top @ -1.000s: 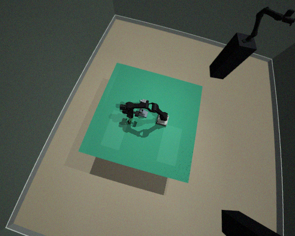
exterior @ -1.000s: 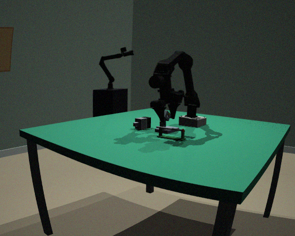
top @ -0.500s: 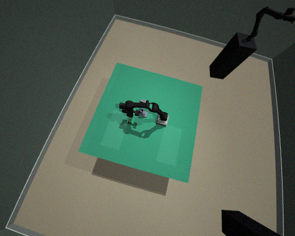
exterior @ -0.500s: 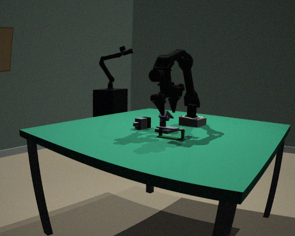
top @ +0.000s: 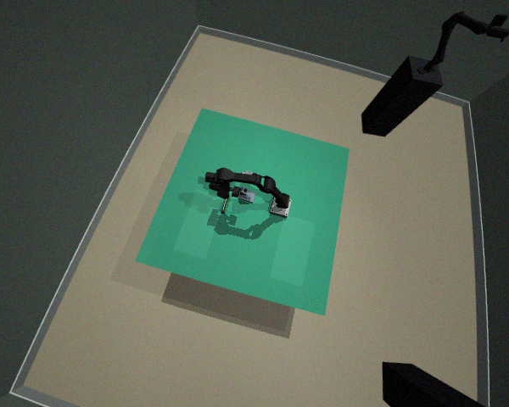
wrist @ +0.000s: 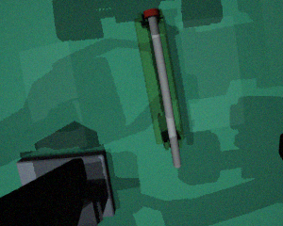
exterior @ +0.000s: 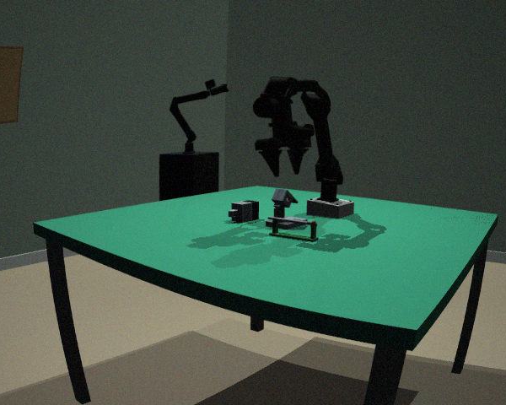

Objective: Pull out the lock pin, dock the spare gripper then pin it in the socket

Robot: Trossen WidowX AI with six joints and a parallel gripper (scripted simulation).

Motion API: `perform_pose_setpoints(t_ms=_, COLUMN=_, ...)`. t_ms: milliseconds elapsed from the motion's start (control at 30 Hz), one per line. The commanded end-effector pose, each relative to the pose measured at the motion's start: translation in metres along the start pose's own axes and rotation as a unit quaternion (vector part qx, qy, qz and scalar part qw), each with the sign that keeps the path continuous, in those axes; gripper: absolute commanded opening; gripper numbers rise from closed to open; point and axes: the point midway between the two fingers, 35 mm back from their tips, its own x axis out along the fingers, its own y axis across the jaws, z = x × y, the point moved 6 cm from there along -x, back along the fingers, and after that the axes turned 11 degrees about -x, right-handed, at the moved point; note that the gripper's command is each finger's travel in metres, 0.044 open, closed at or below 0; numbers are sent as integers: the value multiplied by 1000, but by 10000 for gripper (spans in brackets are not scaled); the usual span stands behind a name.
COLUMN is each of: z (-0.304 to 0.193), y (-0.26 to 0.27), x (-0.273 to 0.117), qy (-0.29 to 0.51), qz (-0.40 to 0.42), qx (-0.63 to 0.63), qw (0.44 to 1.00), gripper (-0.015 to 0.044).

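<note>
The lock pin [exterior: 292, 220] [wrist: 164, 89] [top: 224, 205], a grey rod with a red head, lies level across the two posts of a low green rack [exterior: 293, 237] [wrist: 146, 77]. The mount [top: 247, 195] [exterior: 281, 197] stands beside the rack; its tilted grey socket has no pin through it. Part of the mount [wrist: 30, 171] shows at lower left in the wrist view. The spare gripper [exterior: 244, 211], a grey and black block with a stub, lies on the table, left of the mount in the exterior view. My gripper [exterior: 286, 174] is open and empty, above the mount and rack in that view.
The green table [top: 263, 136] [exterior: 201, 266] bears everything. My arm's pale base [top: 279, 207] [exterior: 329, 207] stands beyond the mount. Another dark arm stands on a black pedestal [top: 399, 98] [exterior: 187, 174] off the table.
</note>
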Motion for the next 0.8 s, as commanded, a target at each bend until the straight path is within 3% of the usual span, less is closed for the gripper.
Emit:
perform_pose_setpoints(t_ms=0, z=-37, y=12, x=-3, qy=-16, qz=-32, qx=93, qw=995, gripper=440)
perform_pose_setpoints(t_ms=333, z=-137, y=83, x=-9, qy=-81, qz=-179, qx=384, qw=902, gripper=440)
perform_pose_setpoints(t_ms=767, z=-195, y=205, x=15, qy=-161, qz=-346, qx=634, qw=672, gripper=440)
